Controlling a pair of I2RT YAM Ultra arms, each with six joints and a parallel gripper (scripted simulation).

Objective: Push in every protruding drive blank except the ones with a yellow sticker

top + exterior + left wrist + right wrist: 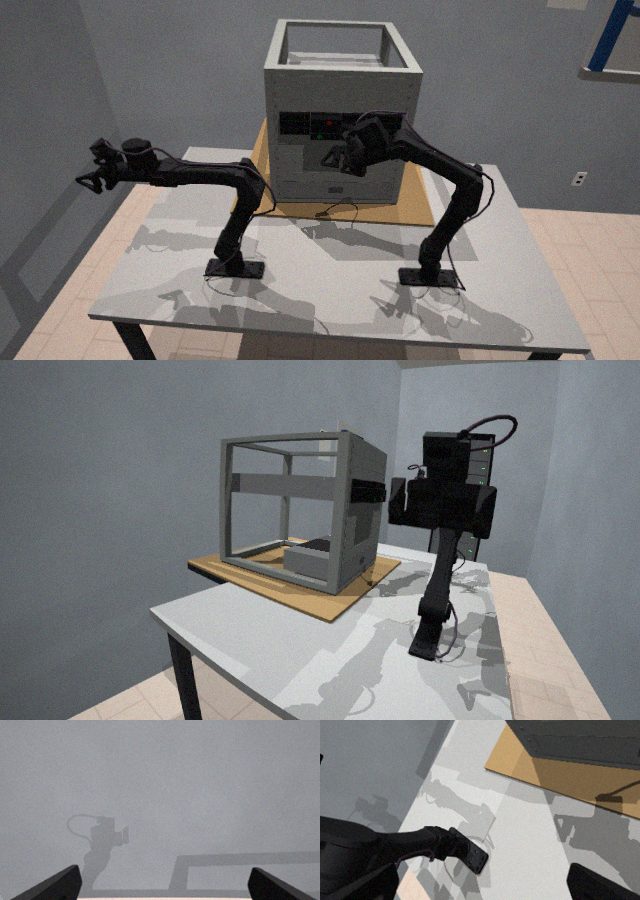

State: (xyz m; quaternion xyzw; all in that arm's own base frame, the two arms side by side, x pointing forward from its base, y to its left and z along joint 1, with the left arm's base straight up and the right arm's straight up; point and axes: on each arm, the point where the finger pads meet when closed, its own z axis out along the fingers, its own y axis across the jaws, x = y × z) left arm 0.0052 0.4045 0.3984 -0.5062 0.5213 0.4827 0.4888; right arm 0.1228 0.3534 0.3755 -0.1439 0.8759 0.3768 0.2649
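One rack (345, 70) (341, 525) (581, 746) is standing upright on one tan board (417, 202) (325, 611) (505, 752), upper centre of the top view, the board lying on the table (350, 300) (235, 630) (521, 828). Two arms are reaching over it: the left gripper (90, 181) (442, 505) (164, 873) is pointing at the wall, frame left, two fingers standing wide, holding nothing; the right gripper (336, 161) (482, 871) is hovering before the rack's front, its two fingers also standing wide. One red and one green light are showing; the drive blanks are too unclear to count.
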